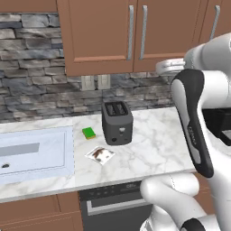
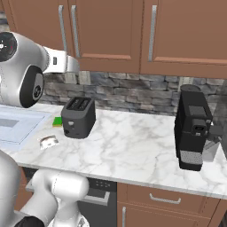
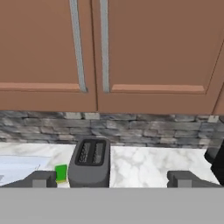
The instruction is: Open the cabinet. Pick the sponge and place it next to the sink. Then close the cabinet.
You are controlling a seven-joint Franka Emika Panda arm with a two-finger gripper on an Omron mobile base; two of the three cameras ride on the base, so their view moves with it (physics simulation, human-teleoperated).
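Note:
The cabinet (image 1: 101,34) (image 2: 106,31) (image 3: 153,43) hangs above the counter with both flat doors shut, their two silver bar handles side by side at the middle. My gripper (image 3: 112,179) is open and empty, held in the air a little in front of the doors, below the handles' lower ends. The sink (image 1: 36,153) (image 2: 13,124) (image 3: 17,168) is set into the counter at the left. The sponge is in view.
A dark toaster (image 1: 117,122) (image 2: 78,117) (image 3: 89,162) stands on the marble counter, with a bright light-green sponge (image 1: 89,132) (image 2: 57,121) between it and the sink. A small packet (image 1: 100,154) lies nearer the front edge. A black coffee machine (image 2: 193,128) stands at the right.

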